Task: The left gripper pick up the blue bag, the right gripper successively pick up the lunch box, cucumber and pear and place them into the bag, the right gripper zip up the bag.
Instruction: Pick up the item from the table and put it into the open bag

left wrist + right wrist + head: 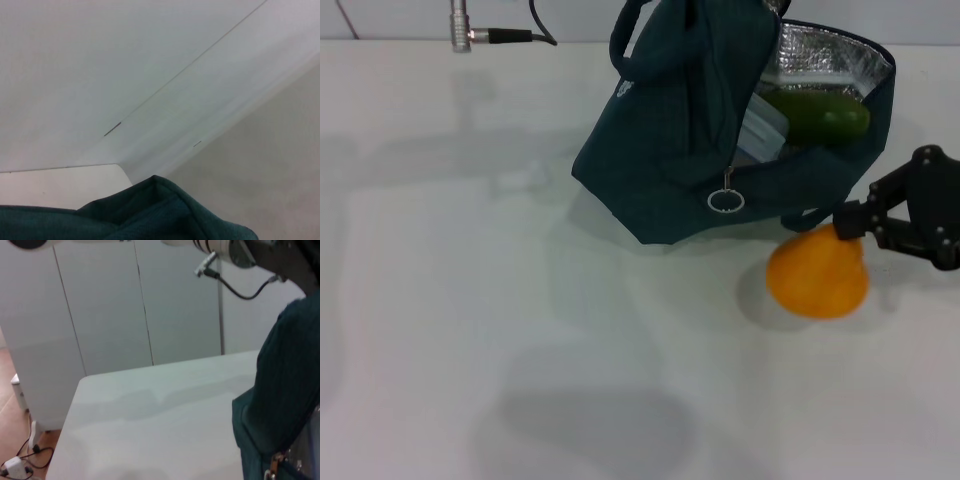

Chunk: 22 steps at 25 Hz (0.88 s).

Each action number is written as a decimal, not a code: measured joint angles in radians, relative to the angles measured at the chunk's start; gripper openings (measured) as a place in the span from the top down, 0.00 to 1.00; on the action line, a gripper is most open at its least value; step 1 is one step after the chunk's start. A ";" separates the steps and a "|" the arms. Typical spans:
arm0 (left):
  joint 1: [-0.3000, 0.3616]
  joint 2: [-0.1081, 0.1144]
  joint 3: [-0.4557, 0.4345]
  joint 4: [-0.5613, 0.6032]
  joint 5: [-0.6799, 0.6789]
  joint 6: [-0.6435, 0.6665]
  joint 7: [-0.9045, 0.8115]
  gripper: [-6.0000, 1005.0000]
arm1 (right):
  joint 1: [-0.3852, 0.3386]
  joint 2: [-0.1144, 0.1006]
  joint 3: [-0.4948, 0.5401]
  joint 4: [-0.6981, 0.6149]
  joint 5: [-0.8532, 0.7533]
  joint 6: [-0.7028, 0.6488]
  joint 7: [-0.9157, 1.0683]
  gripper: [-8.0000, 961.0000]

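Observation:
The blue bag (670, 130) hangs tilted above the table with its silver-lined mouth open toward the right. Inside it lie the green cucumber (820, 115) and the pale lunch box (767, 128). A ring zip pull (726, 201) dangles at the front. The orange pear (818, 275) hangs over the table just below the bag's mouth. My right gripper (850, 225) is shut on the pear's narrow top. The left arm's end (280, 257) reaches over the bag (285, 380), its fingers hidden. Bag fabric (150, 215) fills the left wrist view's lower edge.
A metal connector with a black cable (470, 37) hangs at the table's far edge. The white table (500, 320) stretches wide to the left and front. White cabinet doors (125, 305) stand beyond the table.

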 joint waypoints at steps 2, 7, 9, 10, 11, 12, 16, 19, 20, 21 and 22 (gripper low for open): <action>0.000 0.000 0.000 0.000 0.000 0.000 0.001 0.95 | -0.001 -0.009 0.000 -0.001 0.040 -0.004 0.000 0.96; 0.000 0.000 0.000 -0.001 0.001 -0.003 0.005 0.95 | -0.002 -0.035 0.010 -0.016 0.139 -0.025 0.002 0.96; 0.000 0.001 0.000 -0.001 0.002 -0.003 0.008 0.95 | -0.001 -0.039 0.034 -0.037 0.167 -0.024 0.006 0.96; 0.000 0.000 0.000 -0.001 0.002 -0.003 0.008 0.95 | -0.001 -0.040 0.050 -0.048 0.177 -0.022 0.008 0.96; 0.000 0.000 0.000 -0.001 0.002 -0.003 0.008 0.95 | 0.001 -0.039 0.070 -0.060 0.186 -0.020 0.009 0.96; 0.000 -0.002 0.000 -0.001 0.003 -0.003 0.008 0.95 | 0.004 -0.035 0.088 -0.074 0.193 -0.017 0.011 0.96; -0.004 -0.006 0.003 -0.001 0.006 -0.002 0.004 0.95 | 0.012 -0.018 0.113 -0.131 0.205 0.008 0.013 0.96; -0.005 -0.006 0.002 -0.001 0.006 0.001 0.001 0.95 | 0.017 -0.014 0.107 -0.152 0.205 0.048 0.013 0.96; -0.005 -0.007 0.002 -0.001 0.006 0.001 -0.001 0.95 | 0.019 -0.014 0.106 -0.153 0.203 0.065 0.013 0.96; -0.005 -0.007 0.002 -0.001 0.006 0.004 -0.004 0.95 | 0.020 -0.013 0.104 -0.153 0.200 0.089 0.011 0.96; -0.005 -0.008 0.002 -0.001 0.005 0.006 -0.007 0.95 | 0.021 -0.012 0.101 -0.153 0.198 0.106 0.009 0.96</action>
